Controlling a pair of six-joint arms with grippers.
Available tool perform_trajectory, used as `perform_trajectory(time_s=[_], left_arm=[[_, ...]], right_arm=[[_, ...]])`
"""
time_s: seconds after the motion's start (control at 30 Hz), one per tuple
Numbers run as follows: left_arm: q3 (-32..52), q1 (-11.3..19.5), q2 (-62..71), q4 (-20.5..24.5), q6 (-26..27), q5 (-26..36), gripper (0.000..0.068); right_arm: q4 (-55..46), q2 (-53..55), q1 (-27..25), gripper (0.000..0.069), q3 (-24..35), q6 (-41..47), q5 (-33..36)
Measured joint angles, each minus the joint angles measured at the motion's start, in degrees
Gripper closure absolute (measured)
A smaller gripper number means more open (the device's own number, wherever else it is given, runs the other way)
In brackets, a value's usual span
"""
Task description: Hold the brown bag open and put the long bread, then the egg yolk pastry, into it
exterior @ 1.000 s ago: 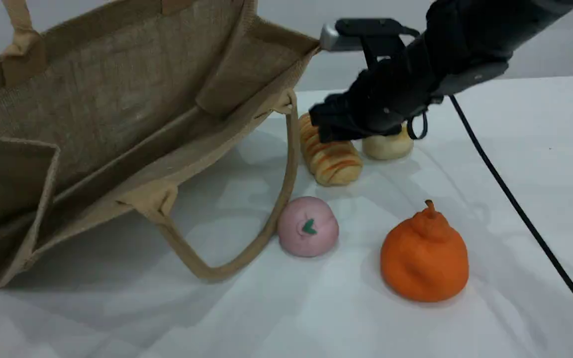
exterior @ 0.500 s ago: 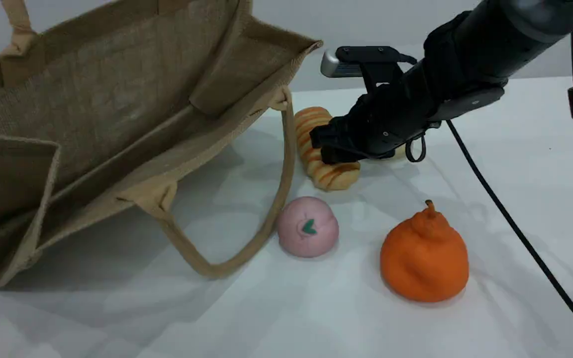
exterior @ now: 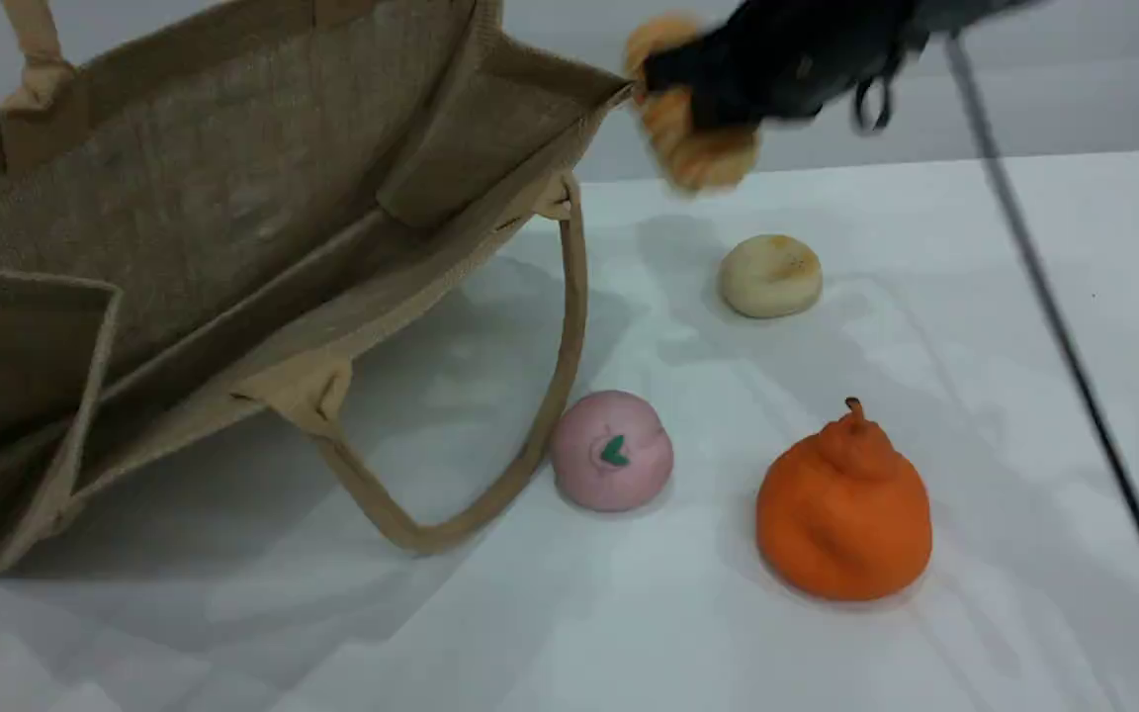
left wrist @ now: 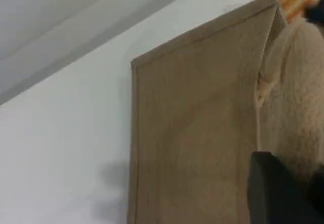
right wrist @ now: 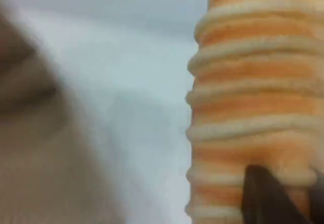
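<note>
Right gripper (exterior: pixel 698 89) was clamped on the long bread (exterior: pixel 698 153), aloft over the tabletop's far edge and just beside the brown bag (exterior: pixel 184 198)'s right rim. Left gripper (left wrist: pixel 276 191), fingers together, seemed to hold the bag up, mouth wide. Best play: carry the loaf clear above that rim, lower it deep inside, then release. Egg yolk pastry (exterior: pixel 770 275) sat near the far edge.

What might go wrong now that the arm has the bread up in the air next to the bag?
1. The bread hangs from the right gripper, and the picture is blurred with motion; a loose hold might let it drop onto the table.
2. It is level with the bag's rim corner, so it may catch there and fall outside.
3. A falling bread could knock the pastry lying nearby.
</note>
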Motion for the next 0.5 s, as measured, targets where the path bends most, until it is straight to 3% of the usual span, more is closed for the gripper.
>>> perform_trajectory(time_s=[0.23,0.5], left_arm=[[0.00,0.00,0.00,0.00,0.00,0.00,0.0598],[0.00,0.00,0.00,0.17,0.01,0.00,0.0598]], right_arm=[[0.06,-7.00,-3.26,0.0630,3.50,0.00,-5.74],[-0.14,-18.36,-4.12,0.0633,17.47,0.05,1.17]])
